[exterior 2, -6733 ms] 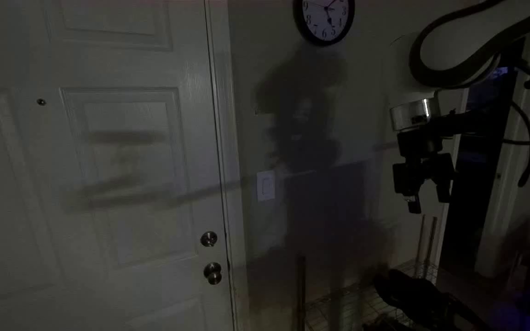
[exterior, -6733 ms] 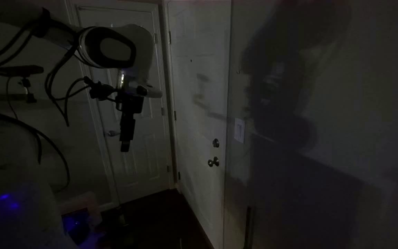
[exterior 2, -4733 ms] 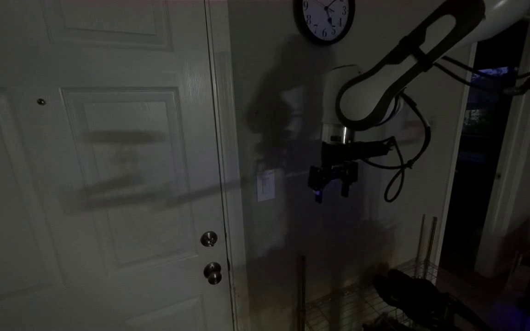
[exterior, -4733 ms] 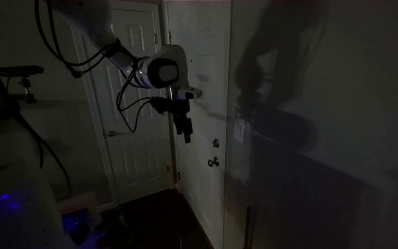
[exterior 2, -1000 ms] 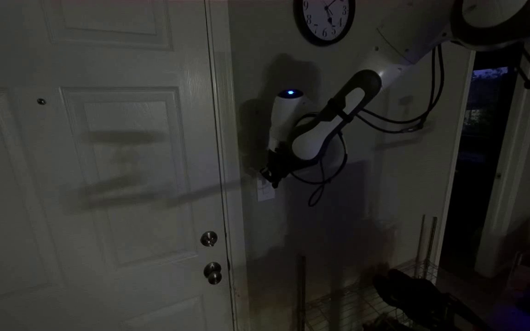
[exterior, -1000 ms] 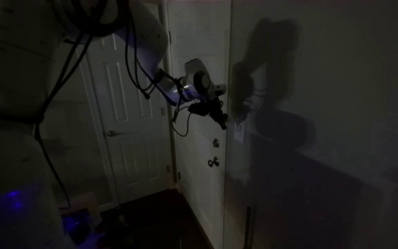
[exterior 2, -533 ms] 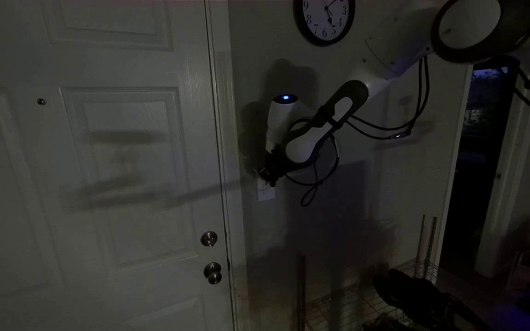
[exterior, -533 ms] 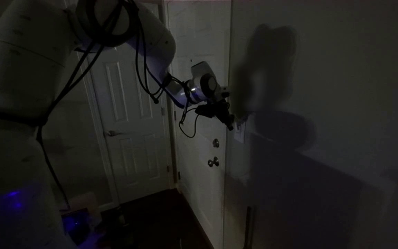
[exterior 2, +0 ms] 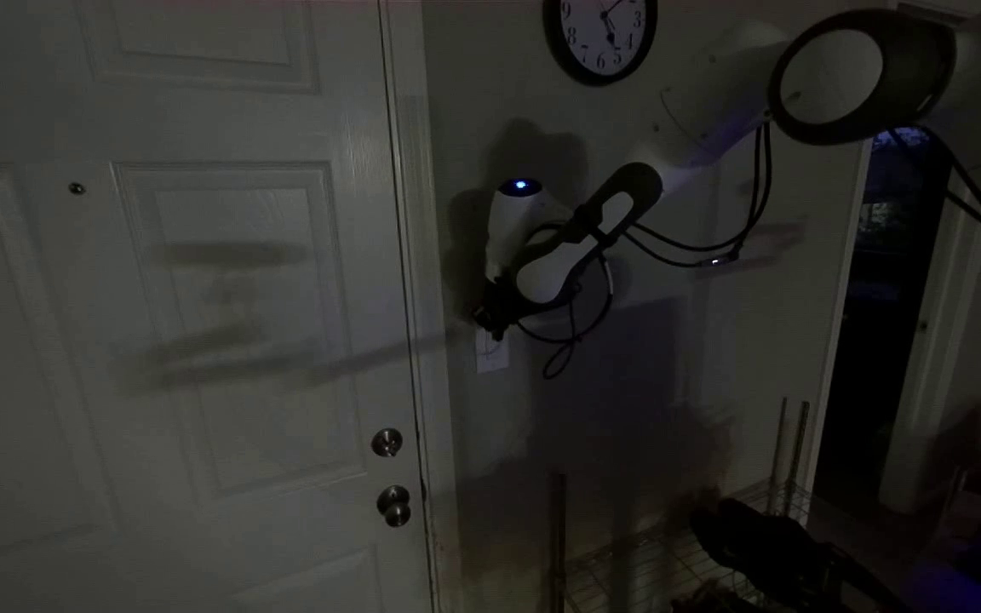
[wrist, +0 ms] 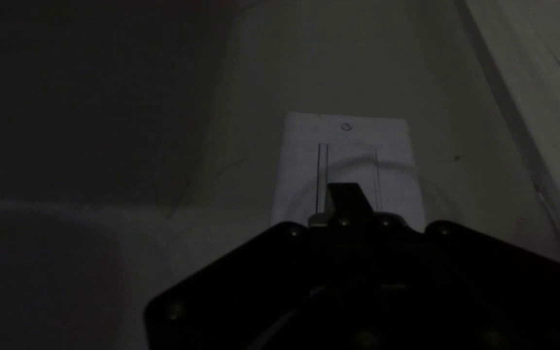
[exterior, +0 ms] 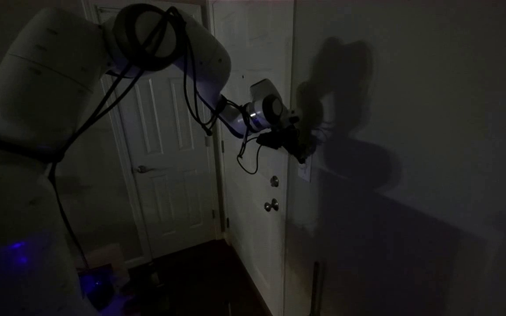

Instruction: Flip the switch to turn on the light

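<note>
The switch [wrist: 304,150] is a white upright plate with a long flat rocker, fixed to the wall beside the door. In the wrist view its lower part is hidden behind my dark gripper [wrist: 344,187], whose fingers are together with nothing between them. The tip overlaps the rocker in that picture; contact cannot be made out. In both exterior views the gripper [exterior: 302,160] tilts down at the plate's upper part, and only the lower part of the switch [exterior 2: 492,358] shows. The room is dark, and the light itself is out of view.
A white door [exterior 2: 226,298] with a round knob [exterior 2: 393,507] and a lock [exterior 2: 387,442] stands next to the switch. A wall clock [exterior 2: 599,38] hangs above. Below the arm is a wire rack [exterior 2: 644,562] with upright posts. Loose cables [exterior: 248,162] hang from the arm.
Several seconds ago the gripper hung open, away from the wall. It has since shut, tilted and come over to the switch. In the last second it has moved closer to the plate.
</note>
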Robot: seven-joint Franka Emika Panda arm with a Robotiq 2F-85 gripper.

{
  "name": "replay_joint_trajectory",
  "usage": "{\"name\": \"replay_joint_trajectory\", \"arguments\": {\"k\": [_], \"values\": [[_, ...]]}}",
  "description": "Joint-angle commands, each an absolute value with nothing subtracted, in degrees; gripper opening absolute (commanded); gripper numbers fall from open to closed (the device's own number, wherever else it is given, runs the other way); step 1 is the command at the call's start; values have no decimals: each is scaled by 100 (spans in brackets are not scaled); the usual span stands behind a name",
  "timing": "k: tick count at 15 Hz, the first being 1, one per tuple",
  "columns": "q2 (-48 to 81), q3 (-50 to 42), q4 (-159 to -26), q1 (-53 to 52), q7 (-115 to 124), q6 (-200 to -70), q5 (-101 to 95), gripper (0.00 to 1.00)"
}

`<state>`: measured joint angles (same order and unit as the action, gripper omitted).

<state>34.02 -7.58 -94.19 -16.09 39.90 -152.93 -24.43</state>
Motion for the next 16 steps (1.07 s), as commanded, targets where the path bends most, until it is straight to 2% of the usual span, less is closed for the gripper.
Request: {"name": "replay_joint_trajectory", "arguments": {"k": [1,4,11,16], "values": [[3590,-862,-9070,-1714,3873,-15111,-2254,1],[3591,-853,-9032,-1728,3887,-14919,-2263,1],[3024,-18,-9680,-1407,2538,-14097,-1047,1],[2701,39,-10127,-1456,2530,-13915,-865,1]]}}
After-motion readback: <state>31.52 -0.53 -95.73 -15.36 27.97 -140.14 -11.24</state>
